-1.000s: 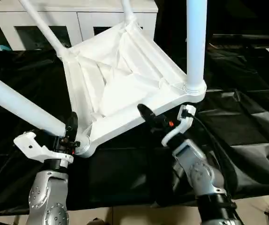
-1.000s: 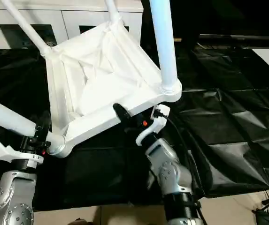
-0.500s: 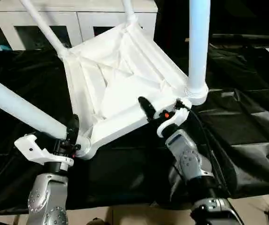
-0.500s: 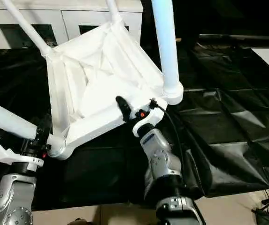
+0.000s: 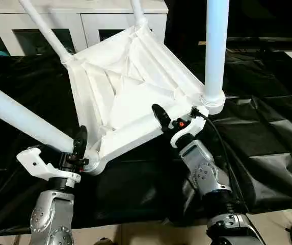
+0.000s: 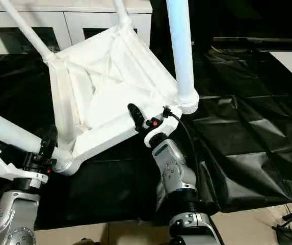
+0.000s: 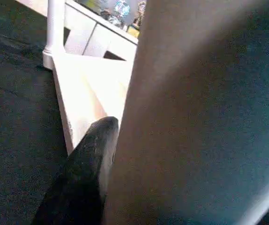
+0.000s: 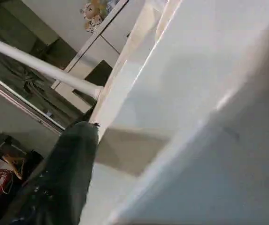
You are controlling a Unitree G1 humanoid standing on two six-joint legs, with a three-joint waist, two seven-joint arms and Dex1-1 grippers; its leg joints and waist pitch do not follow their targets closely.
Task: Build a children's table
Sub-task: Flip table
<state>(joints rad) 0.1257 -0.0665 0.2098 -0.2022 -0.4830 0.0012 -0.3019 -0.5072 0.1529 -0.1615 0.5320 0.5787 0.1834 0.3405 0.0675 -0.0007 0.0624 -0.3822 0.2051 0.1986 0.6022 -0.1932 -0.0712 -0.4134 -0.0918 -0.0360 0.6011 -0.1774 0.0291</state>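
At the top's [image 5: 135,97] near rim, right gripper [image 5: 172,121] has arrived, jaws narrowing on it; left gripper [image 5: 77,153] clamps a leg [image 5: 23,118]: table steadied.

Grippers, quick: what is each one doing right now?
Left gripper: closed on a table leg.
Right gripper: around the tabletop's rim; grip cannot be told.

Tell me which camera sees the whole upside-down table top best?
The left eye view: it shows the table top with its creased underside and all corners. The right eye view nearly matches. Both wrist views catch just close-up bits of its edge.
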